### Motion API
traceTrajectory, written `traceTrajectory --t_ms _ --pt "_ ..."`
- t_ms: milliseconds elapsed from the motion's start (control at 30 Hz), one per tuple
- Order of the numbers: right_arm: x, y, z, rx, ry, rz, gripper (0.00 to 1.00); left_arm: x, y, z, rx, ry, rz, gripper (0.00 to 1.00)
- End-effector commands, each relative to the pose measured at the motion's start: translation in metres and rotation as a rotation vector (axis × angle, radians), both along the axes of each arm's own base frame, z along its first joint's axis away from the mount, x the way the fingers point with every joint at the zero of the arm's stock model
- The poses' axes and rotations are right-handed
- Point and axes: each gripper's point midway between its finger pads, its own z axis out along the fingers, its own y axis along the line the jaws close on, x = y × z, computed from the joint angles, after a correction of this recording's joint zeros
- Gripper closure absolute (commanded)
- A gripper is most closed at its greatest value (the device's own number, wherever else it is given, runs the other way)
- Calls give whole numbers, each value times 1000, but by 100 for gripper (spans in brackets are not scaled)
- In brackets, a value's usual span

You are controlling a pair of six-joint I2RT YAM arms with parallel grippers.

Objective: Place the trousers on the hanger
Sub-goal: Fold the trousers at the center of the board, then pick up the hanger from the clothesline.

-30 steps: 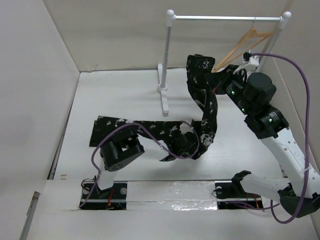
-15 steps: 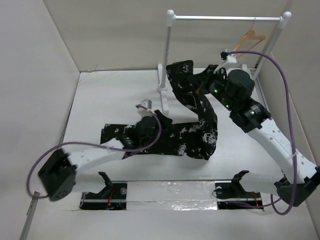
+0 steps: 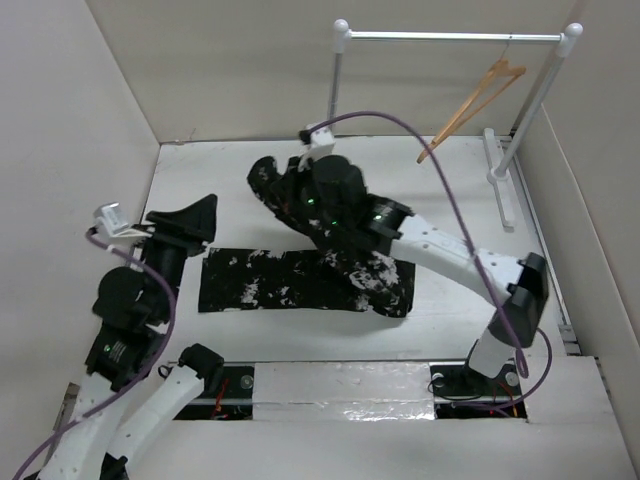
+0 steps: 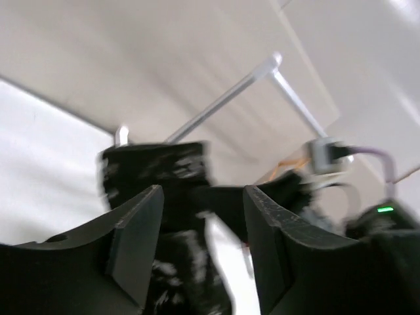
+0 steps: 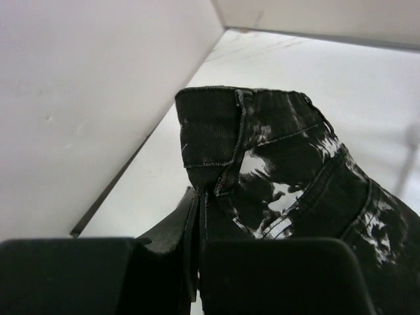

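The trousers (image 3: pixel 300 280), black with white splatter, lie as a flat band across the table's middle. Their waist end rises at the back, pinched in my right gripper (image 3: pixel 272 185). The right wrist view shows the gripper (image 5: pixel 200 223) shut on the waistband of the trousers (image 5: pixel 282 164). My left gripper (image 3: pixel 195 212) hangs raised at the left, apart from the cloth. Its jaws stand open in the left wrist view (image 4: pixel 203 249), with nothing between them and the trousers (image 4: pixel 157 170) blurred beyond. The tan hanger (image 3: pixel 475 95) hangs on the rail at the back right.
The white pole rack (image 3: pixel 450 37) spans the back right, with one foot (image 3: pixel 500 180) near the right wall. The right arm (image 3: pixel 440 245) stretches diagonally across the table. Walls close in on the left, back and right.
My right gripper has carried the trousers' waist away from the hanger to the back middle. My left gripper has let go of the leg, opened, and drawn back to the left.
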Motion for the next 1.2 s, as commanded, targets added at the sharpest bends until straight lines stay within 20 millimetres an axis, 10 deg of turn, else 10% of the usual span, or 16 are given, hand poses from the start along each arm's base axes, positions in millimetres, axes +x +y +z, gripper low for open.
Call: traceTrajectory --t_ms 0,67,167,233,300,333,433,500,533,600,700,767,867,1067,1167 --pt "-30 66 45 147 -120 56 100 -18 25 9 63 2 74 50" --pt "-37 113 -19 50 -71 82 98 -25 29 14 48 -16 74 48" --pt "-62 161 -96 -61 50 159 52 -32 36 9 29 -10 86 45" --pt "-72 163 -123 -102 92 175 26 -33 43 -2 31 9 118 43" --pt "-78 149 -107 -57 83 177 20 -36 46 -6 26 10 130 42" --pt "-78 134 -129 -81 98 166 20 -34 44 -15 36 27 125 42" --pt "-78 86 -87 14 58 124 20 -27 34 -28 41 47 93 41" --pt "-80 44 -122 -39 85 59 26 -18 18 -43 56 63 38 41" --pt "-80 17 -99 14 68 24 34 -10 9 -63 71 98 13 41" --pt "-74 -32 -134 -21 109 -63 72 2 -9 -78 68 116 -44 41" --pt "-63 -102 -137 0 107 -159 100 22 -40 -120 88 182 -139 43" --pt "-63 -140 -111 36 60 -194 100 33 -61 -158 123 251 -214 50" --pt "-40 -212 -76 9 -7 -361 100 38 -104 -166 141 230 -365 100" --pt "17 -333 24 -62 -129 -638 100 43 -173 -156 274 156 -442 100" --pt "47 -370 55 -73 -145 -769 72 45 -191 -163 381 161 -417 100"
